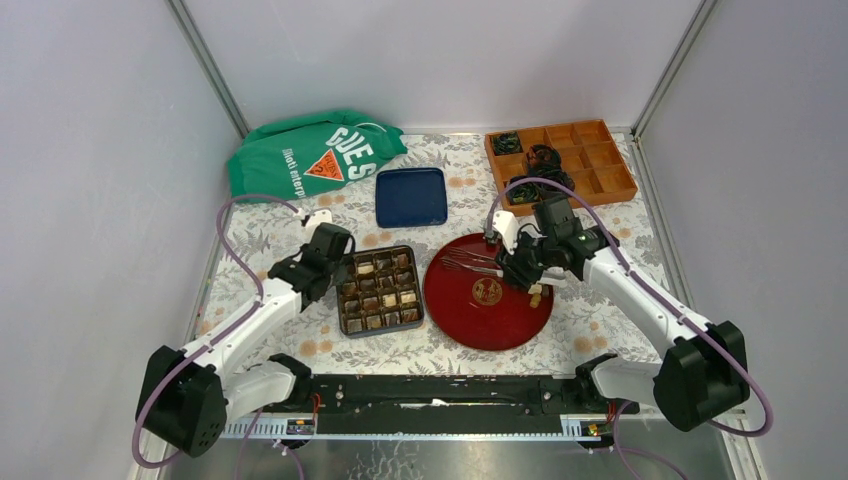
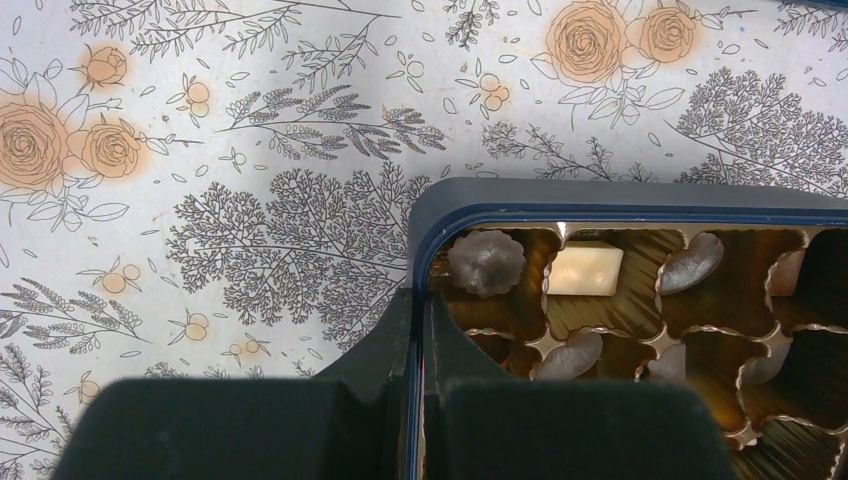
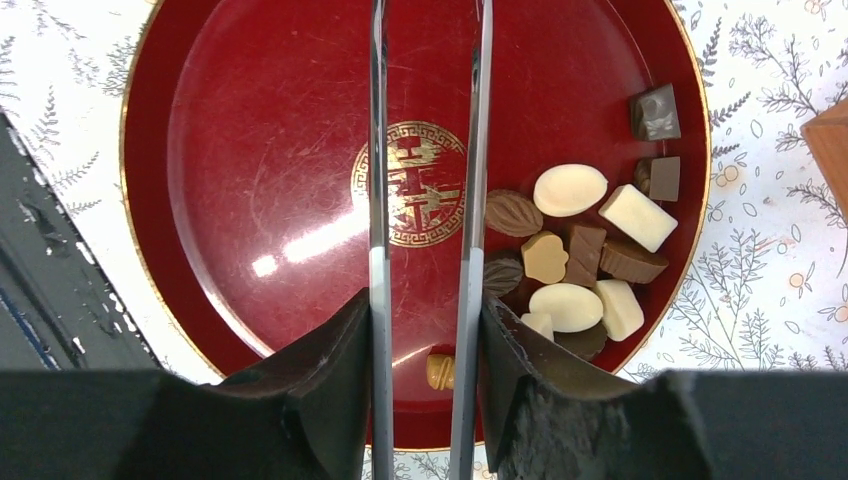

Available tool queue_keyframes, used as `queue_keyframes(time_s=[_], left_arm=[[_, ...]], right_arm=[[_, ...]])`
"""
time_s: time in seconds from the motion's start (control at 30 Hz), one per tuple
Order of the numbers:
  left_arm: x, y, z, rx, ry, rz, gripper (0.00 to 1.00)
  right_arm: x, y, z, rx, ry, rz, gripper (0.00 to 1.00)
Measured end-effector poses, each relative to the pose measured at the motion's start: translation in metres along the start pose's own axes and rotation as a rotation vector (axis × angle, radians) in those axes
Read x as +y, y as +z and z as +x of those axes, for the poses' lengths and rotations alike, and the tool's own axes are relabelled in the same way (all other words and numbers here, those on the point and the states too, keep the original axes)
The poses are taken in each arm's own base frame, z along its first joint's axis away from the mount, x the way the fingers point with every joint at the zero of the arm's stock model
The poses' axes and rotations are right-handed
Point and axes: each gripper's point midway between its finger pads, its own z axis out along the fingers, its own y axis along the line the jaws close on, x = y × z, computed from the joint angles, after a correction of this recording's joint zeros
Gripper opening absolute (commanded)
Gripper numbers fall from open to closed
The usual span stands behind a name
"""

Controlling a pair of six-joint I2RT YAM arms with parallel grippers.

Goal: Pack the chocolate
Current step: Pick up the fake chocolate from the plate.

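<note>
A red plate (image 1: 480, 320) (image 3: 250, 150) holds a pile of chocolate (image 3: 575, 255) (image 1: 537, 295) on one side: dark, mid-brown and cream pieces. My right gripper (image 3: 425, 305) (image 1: 515, 270) hovers over it, part open around metal tongs (image 3: 379, 150), whose two blades stand apart over the plate. One caramel-coloured piece (image 3: 440, 371) lies between the blades. My left gripper (image 2: 420, 300) (image 1: 340, 265) is shut on the left rim of the dark chocolate box (image 2: 600, 195) (image 1: 379, 290). The box's gold cells hold several pieces, among them a white block (image 2: 586, 270).
A blue square lid (image 1: 411, 196) lies behind the box. A green bag (image 1: 315, 155) sits at the back left. An orange compartment tray (image 1: 600, 160) with black coiled cables (image 1: 545, 160) stands at the back right. Grey walls close in both sides.
</note>
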Motion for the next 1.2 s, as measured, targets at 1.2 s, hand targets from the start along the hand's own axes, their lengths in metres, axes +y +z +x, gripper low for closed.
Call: queue_keyframes(time_s=[1.2], left_arm=[[0.002,0.003,0.006,0.029,-0.003,-0.024,0.06]], right_arm=[[-0.009,0.039,0.020,0.125,0.066,0.001,0.27]])
